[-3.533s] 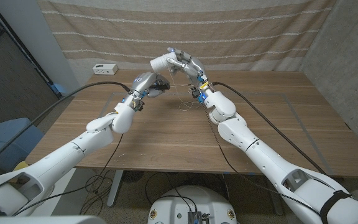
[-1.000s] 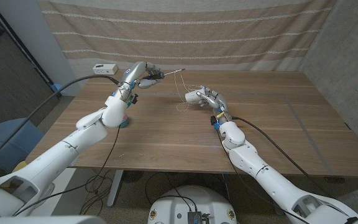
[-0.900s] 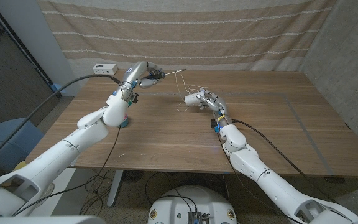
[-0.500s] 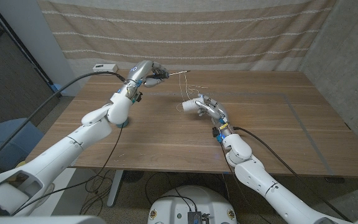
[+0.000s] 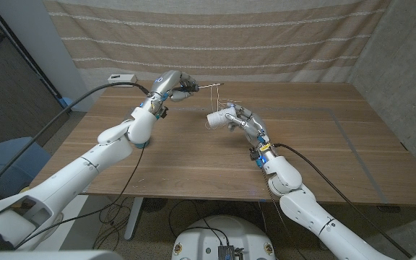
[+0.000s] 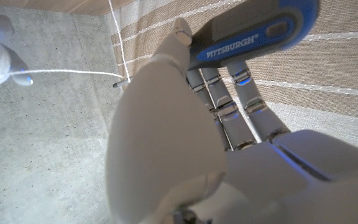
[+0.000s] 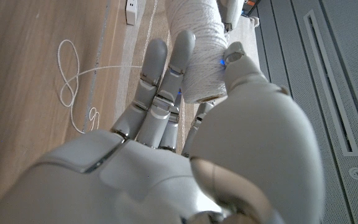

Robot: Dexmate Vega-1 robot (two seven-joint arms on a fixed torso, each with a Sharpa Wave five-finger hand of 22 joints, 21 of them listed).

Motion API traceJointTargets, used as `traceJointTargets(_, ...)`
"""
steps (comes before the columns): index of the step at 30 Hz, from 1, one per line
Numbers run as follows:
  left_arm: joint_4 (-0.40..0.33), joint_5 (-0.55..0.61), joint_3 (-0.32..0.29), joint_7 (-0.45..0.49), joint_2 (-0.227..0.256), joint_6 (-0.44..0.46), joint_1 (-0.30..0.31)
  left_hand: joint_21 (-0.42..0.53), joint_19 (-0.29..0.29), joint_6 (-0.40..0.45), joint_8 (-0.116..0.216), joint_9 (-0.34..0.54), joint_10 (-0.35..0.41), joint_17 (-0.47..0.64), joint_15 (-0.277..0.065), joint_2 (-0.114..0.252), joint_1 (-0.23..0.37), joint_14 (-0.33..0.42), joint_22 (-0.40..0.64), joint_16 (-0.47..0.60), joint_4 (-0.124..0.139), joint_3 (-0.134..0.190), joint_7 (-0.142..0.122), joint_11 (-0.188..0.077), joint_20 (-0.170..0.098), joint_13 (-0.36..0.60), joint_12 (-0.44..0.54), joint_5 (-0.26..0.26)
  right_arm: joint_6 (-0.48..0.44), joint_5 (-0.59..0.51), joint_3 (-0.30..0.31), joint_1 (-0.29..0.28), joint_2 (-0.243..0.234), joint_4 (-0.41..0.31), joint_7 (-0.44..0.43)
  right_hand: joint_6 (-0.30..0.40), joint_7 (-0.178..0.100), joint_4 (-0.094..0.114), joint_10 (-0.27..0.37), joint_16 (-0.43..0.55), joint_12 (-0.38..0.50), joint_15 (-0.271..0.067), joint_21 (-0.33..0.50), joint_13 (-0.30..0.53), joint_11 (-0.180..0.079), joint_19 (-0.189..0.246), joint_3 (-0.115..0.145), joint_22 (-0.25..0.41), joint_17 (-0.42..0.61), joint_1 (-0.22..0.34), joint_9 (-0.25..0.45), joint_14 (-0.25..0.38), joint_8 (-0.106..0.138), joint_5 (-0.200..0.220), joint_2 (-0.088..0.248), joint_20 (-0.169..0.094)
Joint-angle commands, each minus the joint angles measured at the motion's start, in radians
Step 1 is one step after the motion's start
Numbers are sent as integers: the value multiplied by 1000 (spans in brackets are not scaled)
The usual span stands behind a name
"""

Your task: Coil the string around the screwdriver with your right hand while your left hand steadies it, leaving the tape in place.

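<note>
The left hand (image 5: 173,84) is raised over the far part of the brown wooden tabletop (image 5: 193,155), its fingers (image 6: 229,99) clamped around the blue and grey handle of a screwdriver (image 6: 253,34) marked PITTSBURGH; the thin metal shaft juts out past the fingertips toward the right hand and ends at a small dark tip. A thin white string (image 6: 73,72) runs from that tip across to the right hand, and another strand drops from it toward the tabletop. The right hand (image 5: 231,118) is lifted above the middle of the tabletop, its fingers (image 7: 166,74) wrapped round a fat white spool of string (image 7: 194,46), thumb pressed on one side and the other fingers on the opposite side. Beyond those fingertips, loose loops of string (image 7: 70,74) lie on the wood. In the head view the strand between the two hands is too fine to follow, though it seems to hang slack. A small white box (image 5: 122,77) sits at the tabletop's far edge behind the left hand.
</note>
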Motion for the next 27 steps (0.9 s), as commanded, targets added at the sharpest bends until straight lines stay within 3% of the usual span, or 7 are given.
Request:
traceJointTargets(1, -10, 13, 6, 5, 5, 13, 0, 7, 24, 78, 5, 21, 10, 1, -67, 116, 95, 42, 1, 4, 20, 53, 41, -3, -180, 2, -4, 6, 25, 118, -18, 46, -37, -32, 200, 179, 169, 38, 145, -2, 151, -54, 7, 129, -59, -5, 117, 0, 4, 162, 3, 56, 8, 4, 150, -119)
traceJointTargets(18, -24, 43, 22, -1, 9, 32, 2, 8, 23, 78, 4, 21, 10, 4, -67, 116, 95, 42, 1, 1, 20, 52, 38, -2, -180, 6, -9, 5, 48, 16, -46, 200, -7, -14, 268, 178, 169, 39, 140, -10, 151, -53, 13, 131, -60, -9, 119, 0, 5, 160, 2, 58, 7, 3, 150, -120)
traceJointTargets(27, -27, 44, 30, -15, 11, 32, 1, 8, 23, 77, 4, 21, 14, 3, -68, 116, 93, 45, 1, -1, 21, 52, 39, -3, -180, 7, -11, 5, 56, -89, -41, 279, 12, 4, 209, 179, 170, 39, 138, -12, 150, -53, 15, 131, -62, -12, 120, 0, 9, 160, 2, 56, 7, 3, 149, -120)
